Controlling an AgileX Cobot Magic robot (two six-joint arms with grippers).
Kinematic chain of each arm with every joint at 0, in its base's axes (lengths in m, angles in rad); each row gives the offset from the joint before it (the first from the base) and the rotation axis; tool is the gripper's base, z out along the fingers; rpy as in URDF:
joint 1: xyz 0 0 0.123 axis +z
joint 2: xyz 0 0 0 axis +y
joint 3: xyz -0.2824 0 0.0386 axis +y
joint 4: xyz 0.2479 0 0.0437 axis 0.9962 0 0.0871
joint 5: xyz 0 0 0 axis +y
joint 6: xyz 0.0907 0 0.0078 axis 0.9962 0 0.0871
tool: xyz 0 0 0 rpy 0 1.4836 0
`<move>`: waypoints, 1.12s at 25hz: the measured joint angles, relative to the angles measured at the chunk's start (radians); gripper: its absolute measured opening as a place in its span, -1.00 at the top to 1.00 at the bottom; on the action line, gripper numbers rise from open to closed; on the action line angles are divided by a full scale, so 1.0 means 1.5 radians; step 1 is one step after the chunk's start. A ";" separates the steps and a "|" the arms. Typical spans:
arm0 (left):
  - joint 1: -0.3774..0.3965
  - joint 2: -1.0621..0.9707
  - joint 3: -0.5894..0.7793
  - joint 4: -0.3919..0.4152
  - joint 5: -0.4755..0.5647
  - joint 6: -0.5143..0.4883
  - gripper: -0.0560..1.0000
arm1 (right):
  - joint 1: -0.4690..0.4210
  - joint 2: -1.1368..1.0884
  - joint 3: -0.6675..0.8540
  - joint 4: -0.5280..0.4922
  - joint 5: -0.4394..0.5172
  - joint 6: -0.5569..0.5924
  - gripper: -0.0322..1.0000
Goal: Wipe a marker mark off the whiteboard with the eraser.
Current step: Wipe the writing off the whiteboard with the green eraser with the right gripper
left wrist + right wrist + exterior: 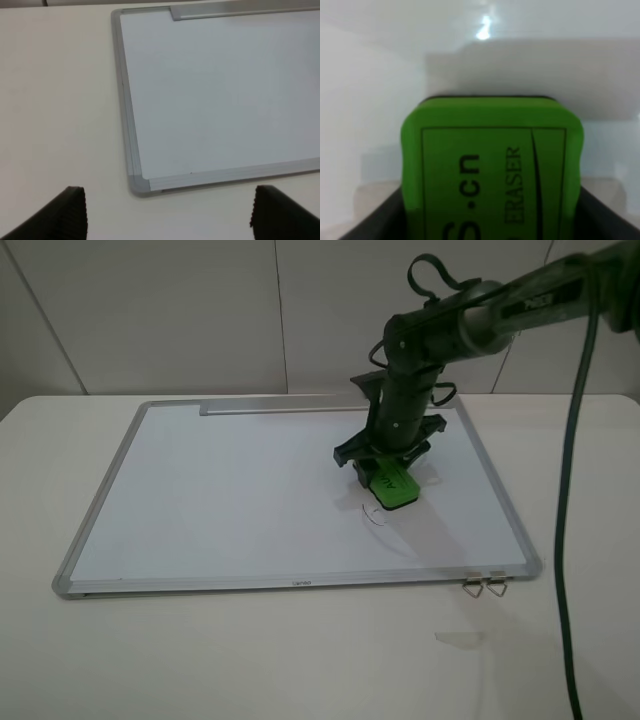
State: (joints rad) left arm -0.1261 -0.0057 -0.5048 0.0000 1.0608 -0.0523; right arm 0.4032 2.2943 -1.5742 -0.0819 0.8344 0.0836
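Observation:
The whiteboard (250,490) lies flat on the table, its grey tray strip (270,406) along the far edge and two metal clips (485,586) at the near right corner. My right gripper (392,468) is shut on the green eraser (392,486), which presses on the board's right half. A small thin black marker mark (376,518) shows just in front of the eraser. In the right wrist view the eraser (492,167) fills the frame between the jaws. My left gripper (167,212) is open over the table, beside the board's corner (137,184), out of the high view.
The white table (300,660) surrounds the board. A small pale scrap (460,638) lies on the table near the front right. The right arm's black cable (570,490) hangs down at the right side.

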 joint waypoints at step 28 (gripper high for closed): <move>0.000 0.000 0.000 0.000 0.000 0.000 -0.41 | 0.168 -0.001 0.022 -0.016 -0.050 0.042 -0.20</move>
State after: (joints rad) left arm -0.1261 -0.0057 -0.5048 0.0000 1.0608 -0.0523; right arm 0.6547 2.2924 -1.5417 -0.1065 0.7591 0.1462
